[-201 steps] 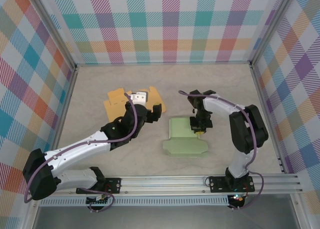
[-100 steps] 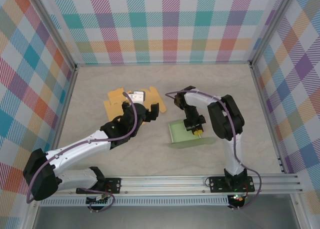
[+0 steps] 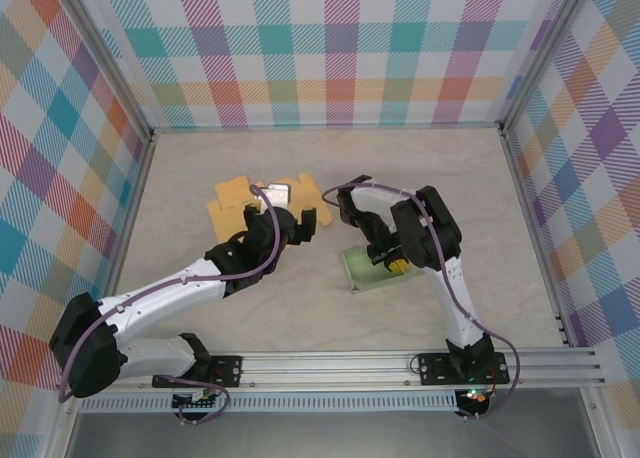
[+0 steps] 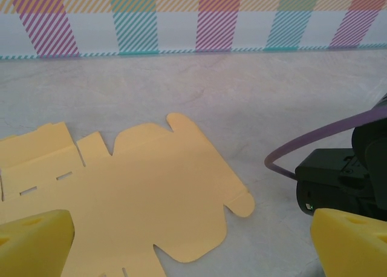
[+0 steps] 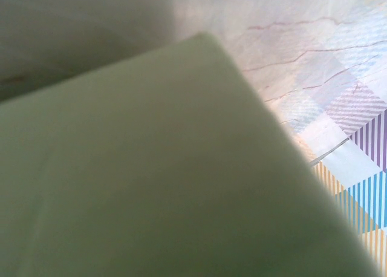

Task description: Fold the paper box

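Surface (image 3: pixel 300 313) carries the green paper box (image 3: pixel 375 276) just right of centre, long axis nine-to-three; yellow blank (image 4: pixel 151 210) lies flat at ten o'clock; my right end effector (image 3: pixel 388 258) pinches the box's right side; my left end effector (image 4: pixel 192 253), spread wide and empty, has it at four o'clock.

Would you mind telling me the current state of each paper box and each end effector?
green paper box: partly folded, resting on the table.
yellow paper box: unfolded, lying flat on the table.
left end effector: open, empty, above the yellow paper box.
right end effector: shut on the green paper box.
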